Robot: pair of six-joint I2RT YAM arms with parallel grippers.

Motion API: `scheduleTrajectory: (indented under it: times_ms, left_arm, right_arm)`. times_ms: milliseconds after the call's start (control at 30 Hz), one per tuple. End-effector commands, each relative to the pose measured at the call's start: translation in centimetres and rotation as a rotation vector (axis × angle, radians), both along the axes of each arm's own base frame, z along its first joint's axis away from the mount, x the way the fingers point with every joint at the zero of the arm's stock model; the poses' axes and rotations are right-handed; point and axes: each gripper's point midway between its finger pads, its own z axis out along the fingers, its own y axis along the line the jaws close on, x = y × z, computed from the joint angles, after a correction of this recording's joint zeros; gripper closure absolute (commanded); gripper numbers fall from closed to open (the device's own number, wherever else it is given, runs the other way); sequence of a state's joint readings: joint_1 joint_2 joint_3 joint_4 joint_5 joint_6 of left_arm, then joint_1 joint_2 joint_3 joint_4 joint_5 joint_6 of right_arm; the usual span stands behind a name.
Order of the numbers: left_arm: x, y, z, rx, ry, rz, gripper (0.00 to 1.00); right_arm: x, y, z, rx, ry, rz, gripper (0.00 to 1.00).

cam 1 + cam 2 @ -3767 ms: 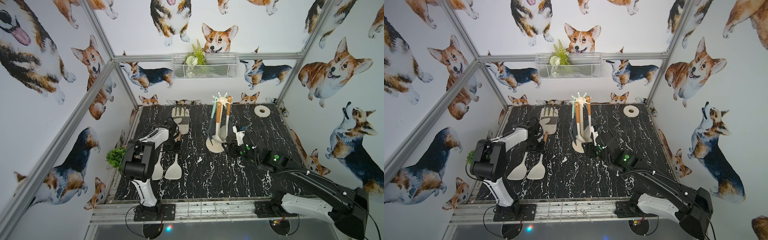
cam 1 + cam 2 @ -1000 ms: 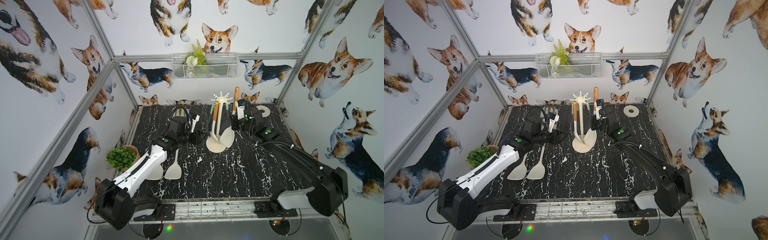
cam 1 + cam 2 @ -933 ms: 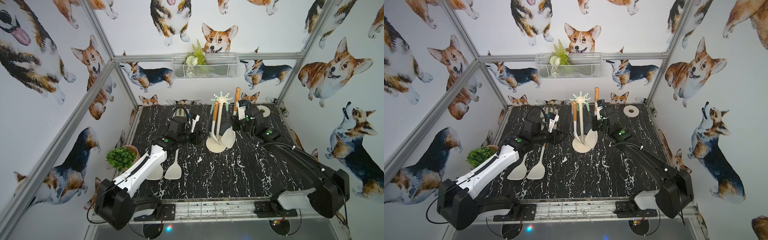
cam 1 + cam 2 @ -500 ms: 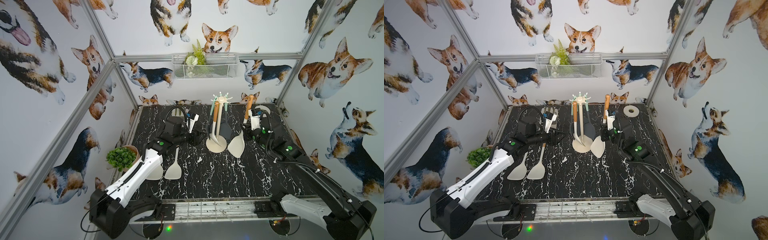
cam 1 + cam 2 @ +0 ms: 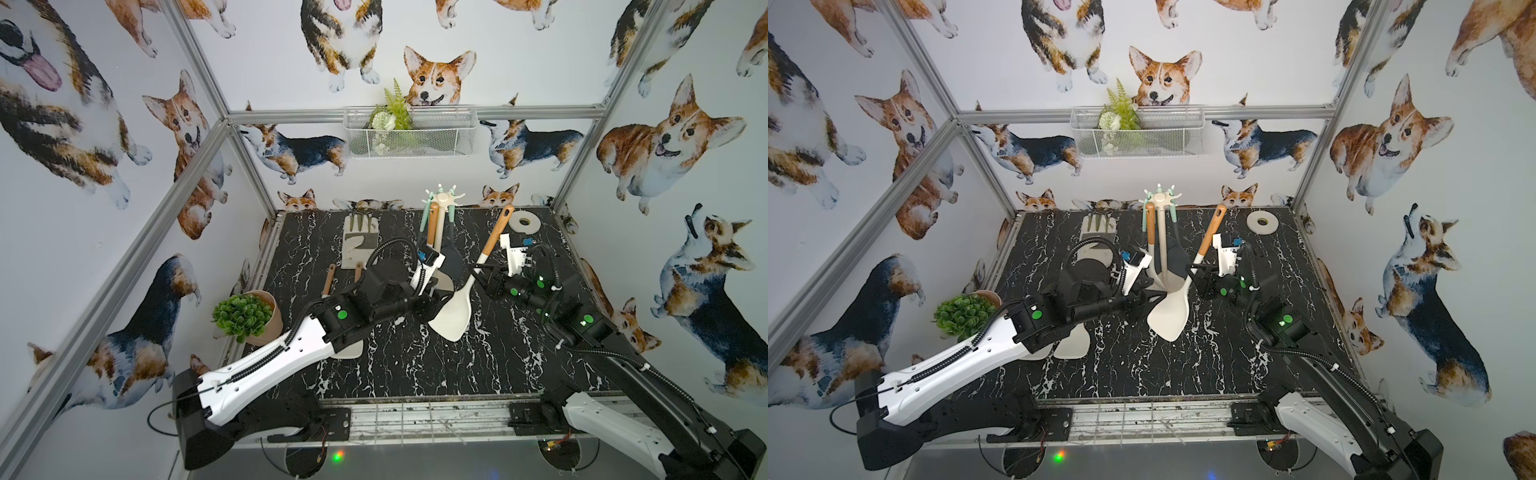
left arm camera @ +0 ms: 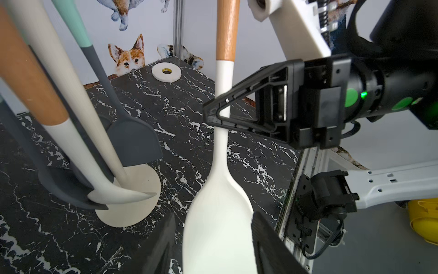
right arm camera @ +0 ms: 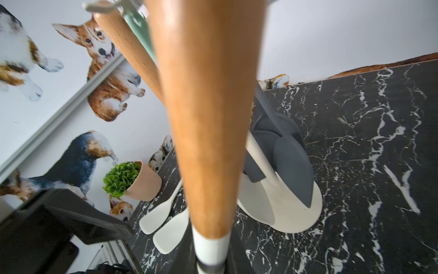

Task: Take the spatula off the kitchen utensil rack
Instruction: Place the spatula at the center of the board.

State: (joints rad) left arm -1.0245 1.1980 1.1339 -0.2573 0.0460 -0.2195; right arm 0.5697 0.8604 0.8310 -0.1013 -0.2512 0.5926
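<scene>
The right gripper [image 5: 478, 277] is clamped on the white neck of the spatula [image 5: 452, 309]. The spatula hangs tilted at the centre of both top views, off the kitchen utensil rack [image 5: 441, 198] just to its left, blade down toward the marble table [image 5: 415, 365]. The left gripper [image 5: 433, 304] stands parted, its fingers [image 6: 263, 242] either side of the blade; whether they touch it, I cannot tell.
</scene>
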Motion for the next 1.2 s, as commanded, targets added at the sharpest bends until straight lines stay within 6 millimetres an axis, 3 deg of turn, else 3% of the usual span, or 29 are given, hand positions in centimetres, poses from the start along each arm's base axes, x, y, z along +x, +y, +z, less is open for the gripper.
scheduleTrajectory:
  times_ms: [0, 233, 467, 533, 633, 700, 833, 867, 967, 1167]
  left_arm:
    - [1.2, -1.5, 1.1, -0.035, -0.015, 0.052, 0.46]
    - [1.6, -4.4, 1.2, -0.05, 0.03, 0.007, 0.47]
    - [2.0, -6.0, -0.5, -0.016, 0.069, -0.011, 0.54]
    - [2.0, -6.1, -0.8, -0.011, 0.076, -0.012, 0.65]
    - [2.0, -5.9, -0.6, -0.011, 0.072, -0.008, 0.95]
    - [2.0, -5.5, -0.2, -0.011, 0.059, -0.002, 1.0]
    - [1.9, -4.1, 1.3, -0.005, 0.006, 0.016, 1.0]
    - [1.9, -3.7, 1.7, -0.002, -0.008, 0.023, 1.0]
    - [2.1, -1.8, 3.3, -0.003, -0.068, 0.059, 1.0]
    - [2.9, 4.0, 7.0, -0.059, -0.179, 0.198, 1.0]
  right_arm:
    - [-0.4, 0.8, 2.9, 0.123, -0.039, 0.037, 1.0]
    - [-1.5, 1.6, 2.7, 0.115, -0.037, 0.101, 1.0]
    - [-2.0, 1.4, 3.2, 0.091, -0.059, 0.102, 1.0]
    - [-2.1, 1.2, 3.4, 0.09, -0.069, 0.096, 1.0]
    - [-2.2, 1.0, 3.4, 0.08, -0.075, 0.092, 1.0]
    - [-2.3, 0.9, 3.3, 0.071, -0.076, 0.094, 0.89]
    - [-3.2, 0.8, 4.4, 0.065, -0.126, 0.123, 0.47]
    - [-3.3, 0.8, 4.8, 0.063, -0.139, 0.129, 0.42]
    - [-4.2, 0.6, 6.3, 0.05, -0.202, 0.157, 0.31]
    - [-4.4, 0.1, 6.6, 0.017, -0.237, 0.144, 0.29]
